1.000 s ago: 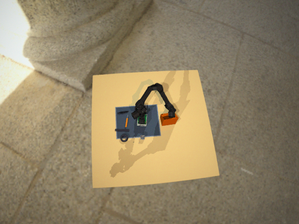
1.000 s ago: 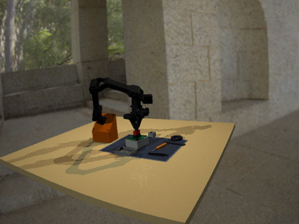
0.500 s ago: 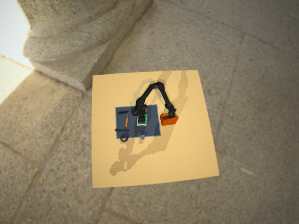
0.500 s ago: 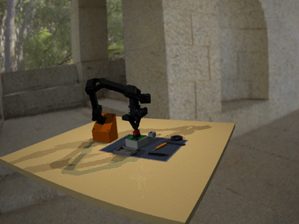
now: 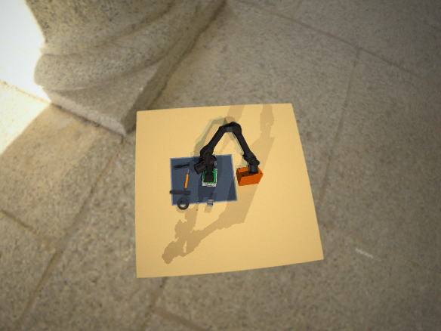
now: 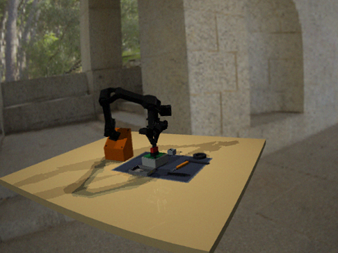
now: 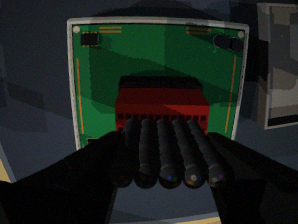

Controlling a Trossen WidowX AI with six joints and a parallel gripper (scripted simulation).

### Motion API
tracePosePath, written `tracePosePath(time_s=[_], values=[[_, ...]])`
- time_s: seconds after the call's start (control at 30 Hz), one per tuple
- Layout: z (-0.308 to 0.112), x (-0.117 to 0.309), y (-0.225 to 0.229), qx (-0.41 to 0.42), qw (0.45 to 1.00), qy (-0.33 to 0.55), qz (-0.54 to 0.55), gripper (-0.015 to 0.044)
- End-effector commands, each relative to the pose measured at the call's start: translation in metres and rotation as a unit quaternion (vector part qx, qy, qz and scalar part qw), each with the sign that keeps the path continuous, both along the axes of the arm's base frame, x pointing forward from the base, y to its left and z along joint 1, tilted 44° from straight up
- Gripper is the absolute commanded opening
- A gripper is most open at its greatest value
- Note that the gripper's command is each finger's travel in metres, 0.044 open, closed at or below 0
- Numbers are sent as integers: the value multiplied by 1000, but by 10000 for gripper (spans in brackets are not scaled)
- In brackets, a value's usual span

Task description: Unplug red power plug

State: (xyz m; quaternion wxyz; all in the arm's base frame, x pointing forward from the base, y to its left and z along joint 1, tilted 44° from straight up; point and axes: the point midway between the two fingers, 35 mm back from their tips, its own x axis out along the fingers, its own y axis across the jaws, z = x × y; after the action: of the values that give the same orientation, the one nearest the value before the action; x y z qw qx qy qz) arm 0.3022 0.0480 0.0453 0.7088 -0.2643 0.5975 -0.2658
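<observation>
The fingers hide the red plug's (image 7: 162,102) lower part (its seating, too).

On the desk (image 5: 264,234) (image 6: 188,212), mid-frame: one circuit board (image 5: 214,182) (image 6: 161,154) (image 7: 165,55), one red plug (image 6: 154,149) (image 7: 162,102), one grey tray (image 6: 142,172) (image 7: 266,117), one orange-handled tool (image 5: 186,181) (image 6: 181,164), one black ring (image 5: 178,204) (image 6: 193,157). At the wrist view's bottom, five dark cables (image 7: 167,155); at its upper right, two round black parts (image 7: 221,41).
</observation>
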Motion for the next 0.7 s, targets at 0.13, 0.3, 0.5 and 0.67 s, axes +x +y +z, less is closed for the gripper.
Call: tracePosePath(time_s=[0.13,0.3,0.5,0.67], values=[[17,-2,-3,78,997,-2,19,0],[13,-1,3,40,999,-5,14,0],[4,-1,14,-42,999,-10,1,0],[3,-1,16,-52,999,-11,-1,0]])
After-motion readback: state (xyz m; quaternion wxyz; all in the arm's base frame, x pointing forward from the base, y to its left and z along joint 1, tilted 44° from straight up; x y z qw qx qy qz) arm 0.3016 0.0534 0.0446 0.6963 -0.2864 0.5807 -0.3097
